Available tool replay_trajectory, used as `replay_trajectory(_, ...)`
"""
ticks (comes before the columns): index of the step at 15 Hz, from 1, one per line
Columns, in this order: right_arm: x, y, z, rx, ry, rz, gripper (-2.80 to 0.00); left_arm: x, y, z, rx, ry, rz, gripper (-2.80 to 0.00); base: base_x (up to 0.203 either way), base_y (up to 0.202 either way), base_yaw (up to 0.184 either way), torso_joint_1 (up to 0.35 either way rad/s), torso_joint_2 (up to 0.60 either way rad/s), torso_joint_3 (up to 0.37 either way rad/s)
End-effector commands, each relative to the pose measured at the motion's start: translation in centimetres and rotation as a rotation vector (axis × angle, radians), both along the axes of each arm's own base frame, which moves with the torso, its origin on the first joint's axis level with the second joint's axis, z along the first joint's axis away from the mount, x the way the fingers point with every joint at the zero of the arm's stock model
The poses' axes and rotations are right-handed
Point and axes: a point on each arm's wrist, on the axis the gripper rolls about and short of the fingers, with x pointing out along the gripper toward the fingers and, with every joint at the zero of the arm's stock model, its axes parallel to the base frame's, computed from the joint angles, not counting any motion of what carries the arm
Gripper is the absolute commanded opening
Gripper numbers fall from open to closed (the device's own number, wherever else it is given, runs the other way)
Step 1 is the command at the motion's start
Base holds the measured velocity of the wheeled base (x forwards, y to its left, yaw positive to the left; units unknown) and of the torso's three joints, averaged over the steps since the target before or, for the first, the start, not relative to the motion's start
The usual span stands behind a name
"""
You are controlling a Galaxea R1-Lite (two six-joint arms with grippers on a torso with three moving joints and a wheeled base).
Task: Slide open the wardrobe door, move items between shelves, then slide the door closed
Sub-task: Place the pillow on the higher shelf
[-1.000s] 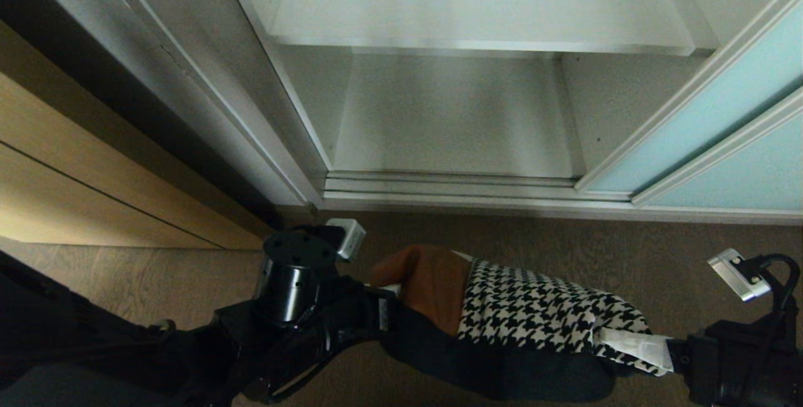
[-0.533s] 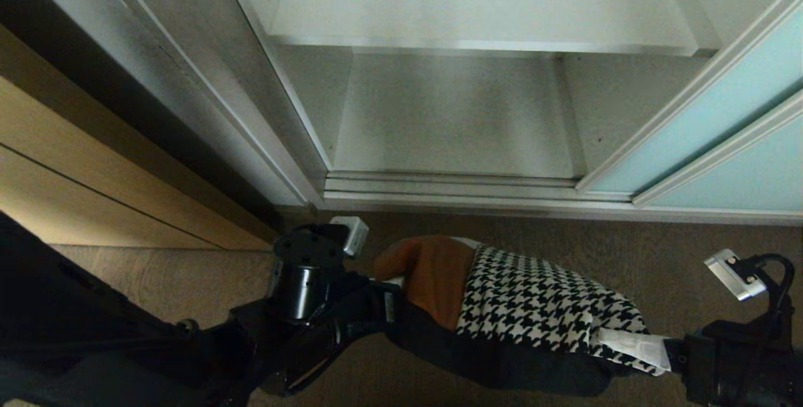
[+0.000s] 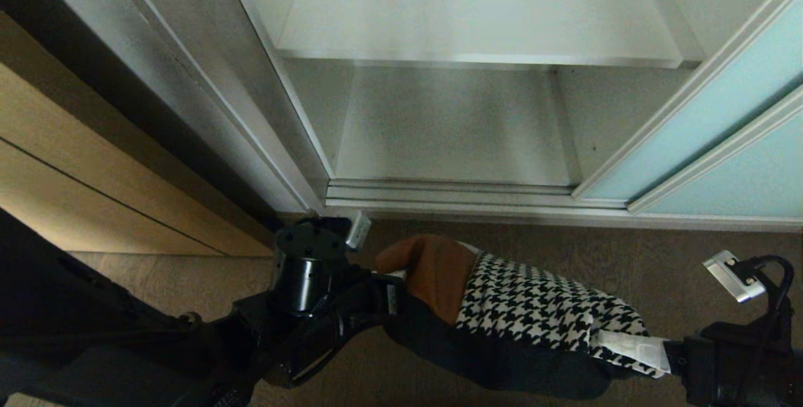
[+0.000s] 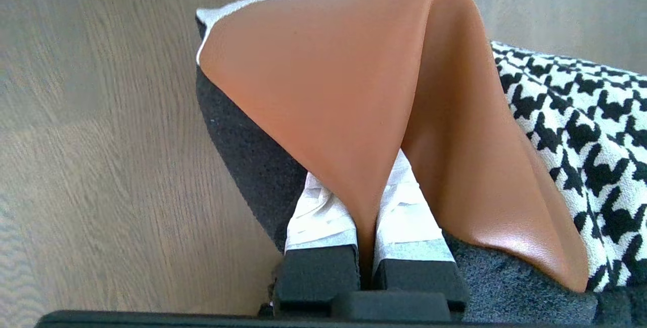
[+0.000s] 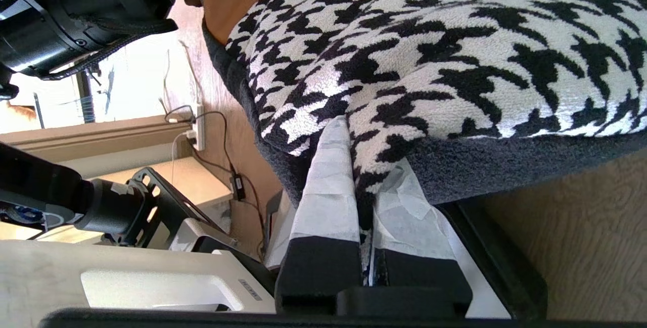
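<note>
Sagging softly between them, the cushion (image 3: pixel 527 306) looks light and floppy: left gripper (image 4: pixel 365 232) pinches its leather corner, right gripper (image 5: pixel 361 201) its houndstooth edge, both clamped tight.

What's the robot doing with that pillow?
The robot is holding the cushion between both arms, in front of the open wardrobe. Its left hand is pinched shut on the tan leather end, and its right hand is pinched shut on the houndstooth end. The cushion hangs over the wood floor. The sliding door is pushed aside to the right, and the two white shelves in view have nothing on them.
</note>
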Motion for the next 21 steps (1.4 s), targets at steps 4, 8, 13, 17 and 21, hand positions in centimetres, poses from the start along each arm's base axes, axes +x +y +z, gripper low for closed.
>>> replay_trajectory(4, -0.3, 0.0, 0.3, 0.010, -0.015, 0.013, -2.80, -0.4, 0.4, 0.6, -0.004, -0.026, 0.026, -2.80, 0.000, 0.000, 0.000, 0.002, 0.00, 0.197)
replay_trajectory(8, -0.2, 0.0, 0.2, 0.011, -0.014, 0.016, -2.80, -0.5, 0.4, 0.7, -0.005, -0.031, 0.027, -2.80, 0.000, 0.000, 0.000, 0.000, 0.00, 0.199)
replay_trajectory(13, -0.5, 0.0, 0.4, 0.012, -0.025, 0.019, -2.80, -0.9, 0.8, 1.9, -0.004, -0.073, 0.023, -2.80, 0.000, 0.000, 0.000, 0.000, 0.00, 0.203)
replay_trajectory(17, -0.6, 0.2, 0.3, 0.012, -0.020, 0.036, -2.80, -0.9, 0.8, 1.0, 0.013, -0.054, 0.033, -2.80, 0.000, 0.000, 0.000, 0.001, 0.00, 0.200)
replay_trajectory(21, -0.5, 0.2, 0.3, 0.012, -0.020, 0.036, -2.80, -0.8, 0.6, 1.0, 0.013, -0.052, 0.030, -2.80, 0.000, 0.000, 0.000, 0.000, 0.00, 0.198)
